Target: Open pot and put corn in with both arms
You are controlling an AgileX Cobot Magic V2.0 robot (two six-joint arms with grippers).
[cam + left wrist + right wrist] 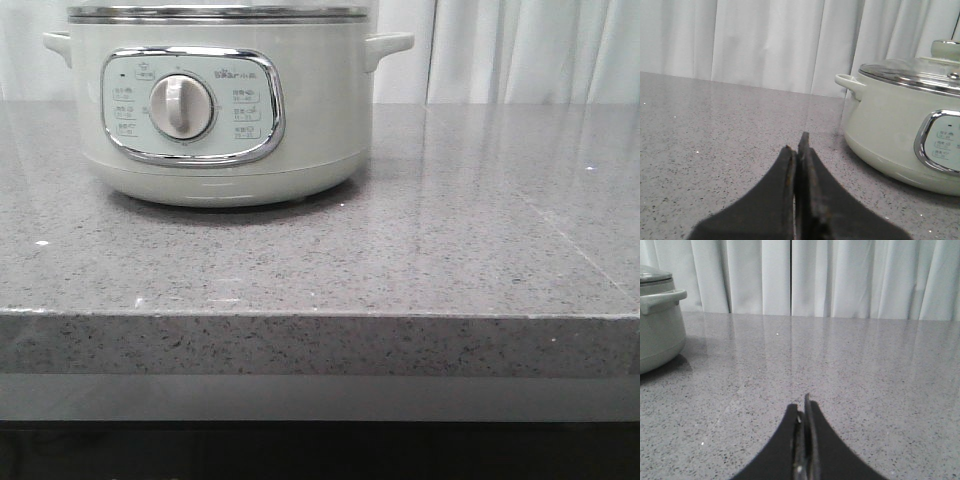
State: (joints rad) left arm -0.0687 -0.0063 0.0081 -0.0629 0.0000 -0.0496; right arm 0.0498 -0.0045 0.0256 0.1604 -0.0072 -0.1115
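We have the pot (225, 110) standing on the grey stone counter (450, 250), left of centre in the front view, its dial (181, 107) and control panel facing us and its two small side handles sticking out to either side. Its glass lid (912, 75) is still on, steel rim seated all round, with the pale knob (946, 49) on top showing in the left wrist view. Our left gripper (799, 150) sits low over the counter off the pot's left side, fingers pressed together and holding nothing; our right gripper (802, 410) sits off the pot's right side, likewise closed and empty. We cannot find the corn in any view, so we cannot say where it lies. As we judge it, the lid comes first: we should spread one gripper's fingers, rise above the rim, and come down squarely over the knob, closing on its narrow part so the lid does not tip. We should lift straight up to clear the rim before moving sideways, keeping the other arm free for the corn.
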